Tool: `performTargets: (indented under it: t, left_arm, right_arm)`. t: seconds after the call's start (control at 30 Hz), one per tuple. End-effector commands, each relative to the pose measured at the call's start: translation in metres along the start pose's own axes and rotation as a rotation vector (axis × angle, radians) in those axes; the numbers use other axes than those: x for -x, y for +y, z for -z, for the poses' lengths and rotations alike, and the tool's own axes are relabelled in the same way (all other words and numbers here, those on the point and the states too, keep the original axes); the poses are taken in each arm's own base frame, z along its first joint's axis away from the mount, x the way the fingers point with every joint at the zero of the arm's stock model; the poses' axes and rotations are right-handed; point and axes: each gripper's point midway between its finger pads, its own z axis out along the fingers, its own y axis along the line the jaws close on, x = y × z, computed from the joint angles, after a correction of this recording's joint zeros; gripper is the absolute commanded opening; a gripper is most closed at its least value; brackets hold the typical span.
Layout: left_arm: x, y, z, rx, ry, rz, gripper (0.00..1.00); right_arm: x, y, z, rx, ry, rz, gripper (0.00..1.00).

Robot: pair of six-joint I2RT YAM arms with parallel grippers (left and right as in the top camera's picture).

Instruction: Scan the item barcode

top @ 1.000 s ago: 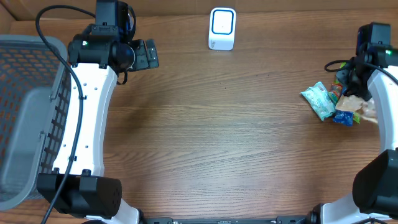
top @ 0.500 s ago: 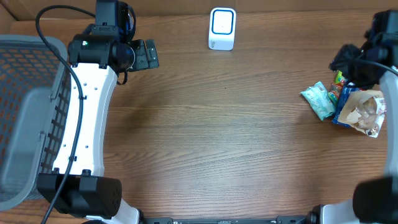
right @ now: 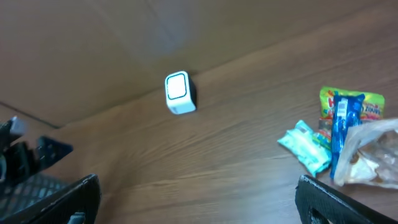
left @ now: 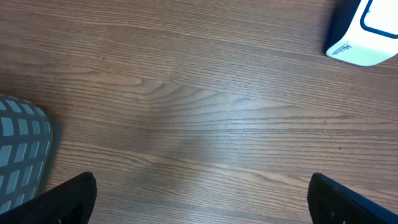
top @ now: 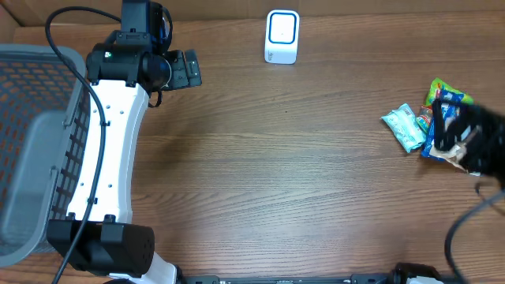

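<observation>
A small pile of snack packets lies at the table's right edge: a teal packet (top: 403, 127) (right: 306, 148), a green packet (top: 447, 90) (right: 351, 104), a blue packet (right: 341, 134) and a clear bag (right: 375, 155). The white barcode scanner (top: 282, 35) (right: 179, 93) (left: 365, 30) stands at the far middle. My right gripper (top: 465, 140) (right: 199, 205) is blurred over the pile's right side, open with nothing between its fingers. My left gripper (top: 188, 69) (left: 202, 202) hovers open and empty over bare wood, left of the scanner.
A grey mesh basket (top: 31, 142) (left: 22, 149) fills the left edge beside the left arm. A cardboard wall (right: 93, 43) runs along the table's far side.
The right arm has swung from the far right edge toward the front, now blurred over the snack pile. Its jaws have opened wide. The left arm has not moved.
</observation>
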Motion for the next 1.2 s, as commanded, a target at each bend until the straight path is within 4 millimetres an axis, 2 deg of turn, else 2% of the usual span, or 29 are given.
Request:
performTargets:
  t: [0.0,0.1,0.2,0.4,0.6,0.67,0.87,0.97,1.17]
  left_arm:
    - [0.006,-0.001,0.003,0.000,-0.019,-0.004,1.00]
    - [0.006,-0.001,0.003,0.000,-0.019,-0.004,1.00]
    - [0.006,-0.001,0.003,0.000,-0.019,-0.004,1.00]
    - [0.006,-0.001,0.003,0.000,-0.019,-0.004,1.00]
    - [0.006,-0.001,0.003,0.000,-0.019,-0.004,1.00]
    - [0.006,-0.001,0.003,0.000,-0.019,-0.004,1.00]
    - [0.006,-0.001,0.003,0.000,-0.018,-0.004,1.00]
    - [0.006,-0.001,0.003,0.000,-0.018,-0.004,1.00]
    - [0.006,-0.001,0.003,0.000,-0.018,-0.004,1.00]
  right_arm:
    - [-0.015,0.003,0.015,0.012,0.020,0.006,1.00]
    - [-0.025,0.000,0.023,0.000,0.034,0.001,1.00]
    - [-0.028,-0.004,0.022,-0.020,0.044,-0.003,1.00]
    - [-0.026,-0.038,0.010,-0.181,0.001,-0.009,1.00]
    - [-0.026,-0.048,-0.003,-0.144,-0.199,0.029,1.00]
    - [-0.035,-0.052,-0.010,-0.122,-0.249,0.048,1.00]
    - [-0.086,-0.078,-0.044,-0.092,-0.343,0.077,1.00]
    - [-0.106,-0.090,-0.062,-0.074,-0.387,0.083,1.00]
    - [-0.130,-0.106,-0.098,-0.019,-0.506,0.102,1.00]
